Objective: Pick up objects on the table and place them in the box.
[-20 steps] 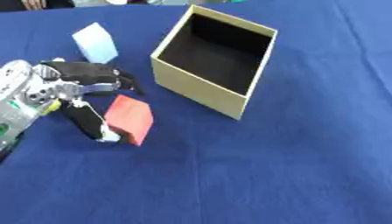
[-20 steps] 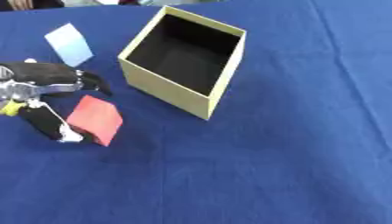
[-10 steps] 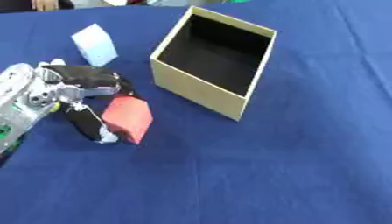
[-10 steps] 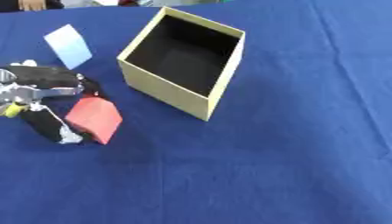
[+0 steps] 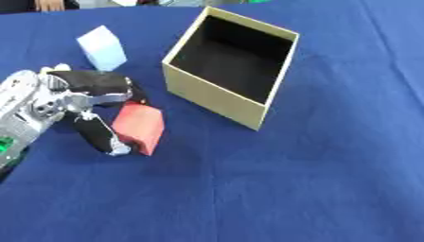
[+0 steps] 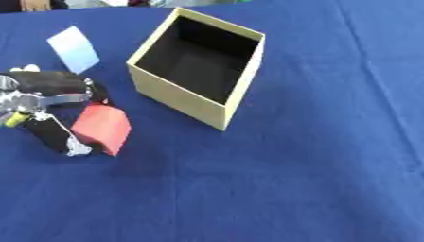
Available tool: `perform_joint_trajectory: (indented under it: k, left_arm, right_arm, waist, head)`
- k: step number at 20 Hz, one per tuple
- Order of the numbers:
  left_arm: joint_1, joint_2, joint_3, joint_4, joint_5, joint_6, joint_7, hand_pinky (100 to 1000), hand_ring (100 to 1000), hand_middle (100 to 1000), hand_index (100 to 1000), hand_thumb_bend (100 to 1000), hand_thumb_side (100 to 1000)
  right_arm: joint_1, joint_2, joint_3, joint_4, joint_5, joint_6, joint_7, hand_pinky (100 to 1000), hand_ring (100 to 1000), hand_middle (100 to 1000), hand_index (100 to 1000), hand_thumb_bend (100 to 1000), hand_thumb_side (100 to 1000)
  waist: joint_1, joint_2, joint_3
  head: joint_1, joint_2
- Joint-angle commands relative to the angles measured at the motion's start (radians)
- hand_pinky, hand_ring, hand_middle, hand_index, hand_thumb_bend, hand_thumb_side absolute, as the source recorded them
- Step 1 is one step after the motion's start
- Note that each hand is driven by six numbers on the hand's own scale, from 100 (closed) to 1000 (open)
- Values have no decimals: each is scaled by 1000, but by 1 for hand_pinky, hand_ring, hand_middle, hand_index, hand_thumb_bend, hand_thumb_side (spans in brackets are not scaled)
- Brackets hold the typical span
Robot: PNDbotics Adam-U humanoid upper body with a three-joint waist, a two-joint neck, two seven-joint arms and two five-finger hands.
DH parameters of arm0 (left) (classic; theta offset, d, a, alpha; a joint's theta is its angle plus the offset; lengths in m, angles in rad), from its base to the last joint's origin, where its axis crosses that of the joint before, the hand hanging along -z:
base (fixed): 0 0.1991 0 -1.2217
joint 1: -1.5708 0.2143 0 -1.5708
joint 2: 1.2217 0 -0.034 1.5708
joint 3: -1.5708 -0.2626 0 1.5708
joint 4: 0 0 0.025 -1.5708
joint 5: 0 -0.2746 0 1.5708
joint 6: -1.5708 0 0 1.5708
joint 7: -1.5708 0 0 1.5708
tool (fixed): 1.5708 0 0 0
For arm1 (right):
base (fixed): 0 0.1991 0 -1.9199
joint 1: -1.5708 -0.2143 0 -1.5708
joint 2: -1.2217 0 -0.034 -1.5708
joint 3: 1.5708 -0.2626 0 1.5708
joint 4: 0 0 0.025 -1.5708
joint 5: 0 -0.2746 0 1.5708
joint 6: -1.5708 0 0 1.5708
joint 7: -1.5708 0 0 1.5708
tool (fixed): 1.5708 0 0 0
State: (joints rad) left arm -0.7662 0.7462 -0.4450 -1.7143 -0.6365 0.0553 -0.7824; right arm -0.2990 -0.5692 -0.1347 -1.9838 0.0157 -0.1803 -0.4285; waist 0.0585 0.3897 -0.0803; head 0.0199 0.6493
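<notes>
The black fingers (image 5: 99,84) curl over the top of a red block (image 5: 139,127) while the thumb below presses its near-left edge, so the left hand (image 5: 79,101) has the block pinched between them. The block sits tilted, one corner pointing down toward the blue tabletop (image 5: 331,179); I cannot tell whether that corner is touching the cloth or just clear of it, though the dark smudge of shadow beneath suggests it is at most barely raised. That tilt looks like the natural result of a grip taken from the side and above, the wrist coming in low from the left edge. Just beyond the hand stands a pale blue block (image 5: 102,47), apart from the fingers and untouched, probably the next thing to fetch. To the right of both, near but not touching, is the open tan box (image 5: 217,98), turned corner-on to the robot with its dark inside empty; the red block has a short way to travel up and over the near wall. The left eye view shows more of the silver forearm and a green patch on it near the picture's edge; the right eye view cuts most of that off but shows a small yellow bit by the wrist. The right hand appears in neither view.
</notes>
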Motion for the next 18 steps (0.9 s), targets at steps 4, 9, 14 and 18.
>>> perform_joint_trajectory:
  k: [4, 9, 14, 18]
  left_arm:
    - [-10, 23, 43, -51, -15, 11, 42, 800, 703, 544, 688, 198, 269]
    - [-12, 28, 81, -86, -2, 34, 70, 756, 625, 483, 626, 157, 242]
    - [-43, 30, 111, -97, 24, 67, 104, 721, 568, 461, 595, 104, 235]
    - [-82, 17, 143, -77, 68, 90, 130, 694, 534, 444, 575, 100, 244]
  right_arm:
    - [-2, -21, -9, -16, -4, -2, -4, 845, 741, 667, 779, 100, 862]
    - [-1, -21, -10, -16, -5, -3, -6, 845, 741, 667, 779, 100, 860]
    - [-1, -23, -11, -16, -5, -5, -7, 845, 741, 668, 779, 100, 852]
    - [-3, -24, -11, -16, -5, -7, -8, 844, 741, 668, 779, 100, 847]
  waist:
    - [-8, -26, 5]
    - [-9, -33, 9]
    - [-11, -42, 10]
    - [-11, -48, 7]
  head:
    - [-9, -1]
    - [-14, 1]
    - [-15, 9]
    - [-14, 16]
